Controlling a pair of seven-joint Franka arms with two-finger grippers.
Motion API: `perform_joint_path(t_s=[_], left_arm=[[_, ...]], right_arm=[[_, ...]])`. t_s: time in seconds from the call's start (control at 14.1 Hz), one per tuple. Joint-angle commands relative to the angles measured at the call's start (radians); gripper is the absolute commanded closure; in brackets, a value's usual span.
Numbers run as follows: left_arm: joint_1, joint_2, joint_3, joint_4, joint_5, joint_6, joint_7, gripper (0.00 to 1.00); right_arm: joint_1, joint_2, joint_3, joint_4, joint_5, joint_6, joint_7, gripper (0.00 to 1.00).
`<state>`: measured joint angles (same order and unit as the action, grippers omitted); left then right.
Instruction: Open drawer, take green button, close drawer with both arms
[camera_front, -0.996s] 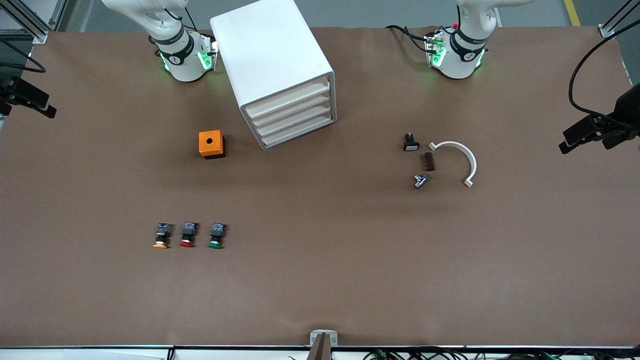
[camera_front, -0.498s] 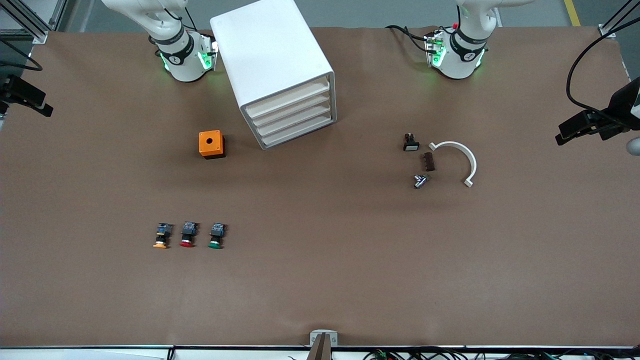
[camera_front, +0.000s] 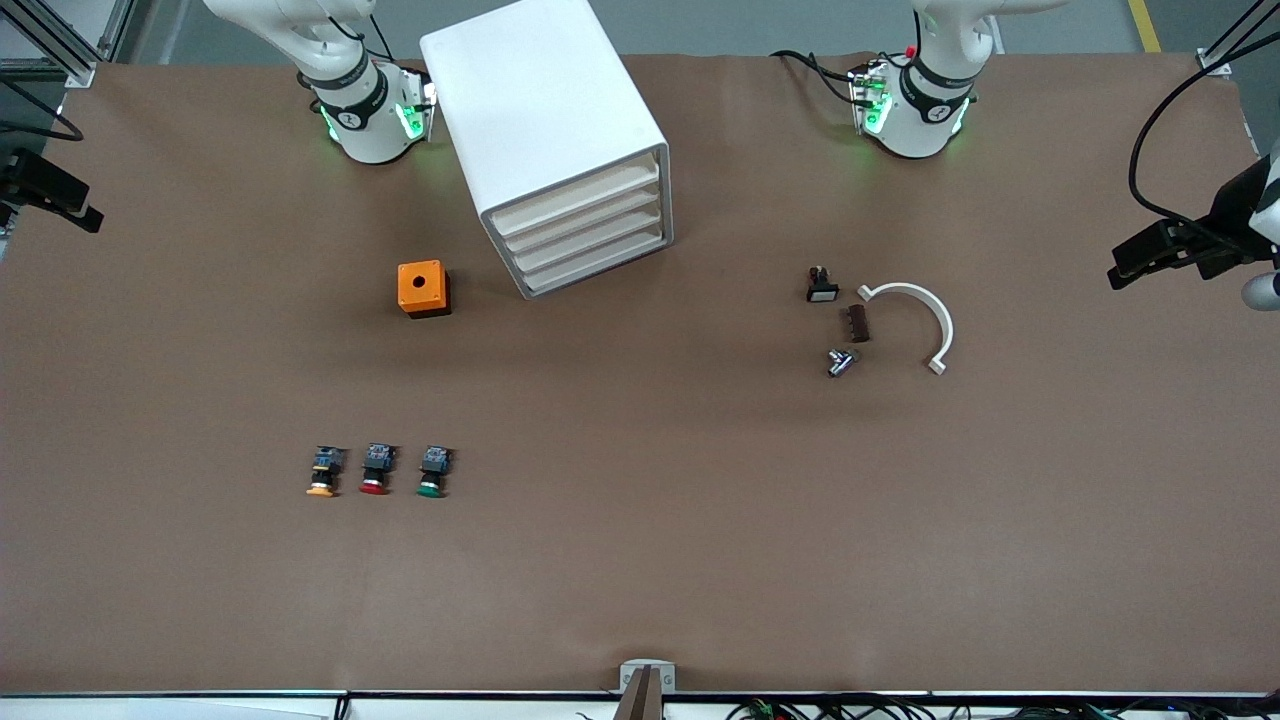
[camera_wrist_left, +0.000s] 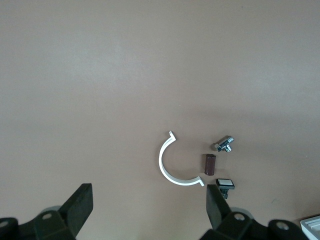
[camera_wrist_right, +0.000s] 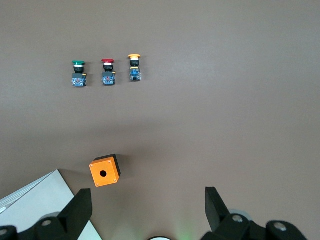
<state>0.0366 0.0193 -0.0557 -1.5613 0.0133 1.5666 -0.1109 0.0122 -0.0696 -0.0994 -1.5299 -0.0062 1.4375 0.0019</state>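
Both tools open, empty: left tool (camera_wrist_left: 147, 212) up over table's (camera_front: 640, 580) left-arm end, right tool (camera_wrist_right: 148, 210) over right-arm end. Green button (camera_front: 432, 472) nearer front cam than drawer cabinet (camera_front: 550, 140), drawers shut.

White jointed arms (camera_front: 350, 100), black joint bands, green glowing base lights, black cables, dark blocky jaws

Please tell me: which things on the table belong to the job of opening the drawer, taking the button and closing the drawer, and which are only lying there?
For the job:
- green-capped button
- white drawer cabinet, drawers shut
- left gripper, right gripper, both open

Only lying there:
- red-capped button
- orange-capped button
- orange box
- white curved clip
- small parts beside it
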Motion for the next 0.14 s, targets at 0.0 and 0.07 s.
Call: perform_joint_path(t_s=[0.0,0.07], left_arm=[[-0.003,0.004,-0.003,0.015,0.011,-0.016,0.016,0.0],[-0.003,0.004,-0.003,0.014,0.011,-0.016,0.016,0.0]], right_arm=[[0.014,-0.022,0.009,-0.022,0.003,0.007,-0.006,0.0],[0.017,-0.024,0.009,-0.022,0.003,0.004,-0.006,0.0]])
